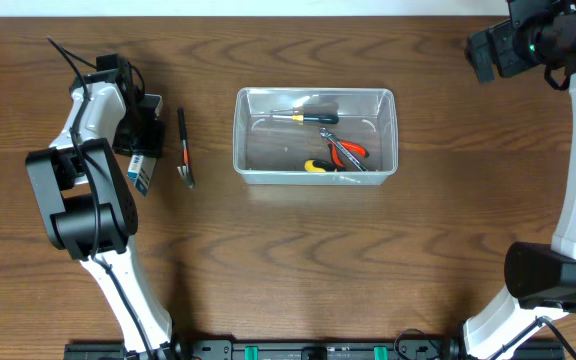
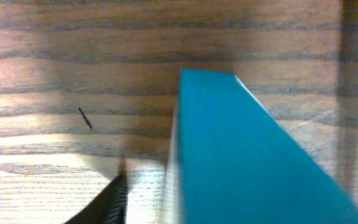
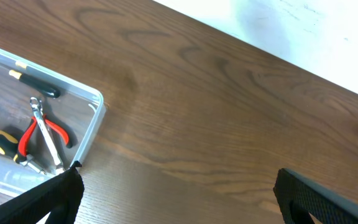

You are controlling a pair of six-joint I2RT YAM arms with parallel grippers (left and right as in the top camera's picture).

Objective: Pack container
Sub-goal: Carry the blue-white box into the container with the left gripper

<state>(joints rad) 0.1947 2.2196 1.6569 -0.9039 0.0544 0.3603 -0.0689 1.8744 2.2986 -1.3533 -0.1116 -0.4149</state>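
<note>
dark wood-grain table [image 1: 298, 260]. item: clear container [image 1: 314, 93], mid-table, open-topped. contents: black-handled screwdriver [image 1: 303, 117], red-handled pliers [image 1: 348, 150], yellow-handled tool [image 1: 317, 166]. outstanding, by judgement: slim black tool [image 1: 184, 150] lying on the table left of the container; blue-and-white box [image 1: 141, 178] beyond it. left fingers [image 2: 110, 205] straddle the box; clamped or not, cannot tell. right fingers [image 3: 48, 199] spread wide, empty, well apart from the container. status: roughly half packed.
</note>
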